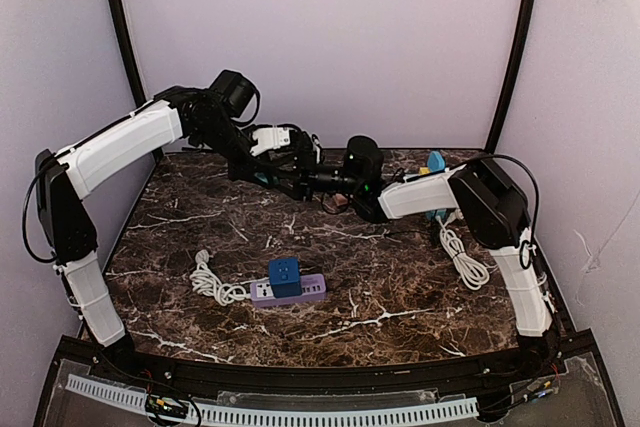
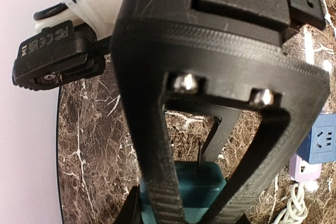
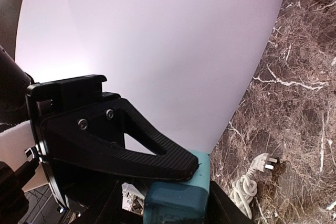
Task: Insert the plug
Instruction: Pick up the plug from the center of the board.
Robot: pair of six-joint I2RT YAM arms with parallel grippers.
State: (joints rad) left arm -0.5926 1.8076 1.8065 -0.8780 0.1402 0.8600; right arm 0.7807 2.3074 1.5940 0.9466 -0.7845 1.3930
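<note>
Plug [image 2: 184, 187] sits clamped in the jaws of your left gripper [image 2: 197, 211], the right gripper [image 3: 202, 184] flanking it too, though whether it grips you cannot tell, with the strip [image 1: 312, 289] well apart, toward the bases.

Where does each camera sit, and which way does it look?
Top external: above and behind the robot, looking down at the table; left arm and right arm show.
Left wrist: on the left arm, looking along its fingers at the teal plug.
Right wrist: on the right arm, looking past its finger toward the wall.
Both wrist views share the teal plug.
</note>
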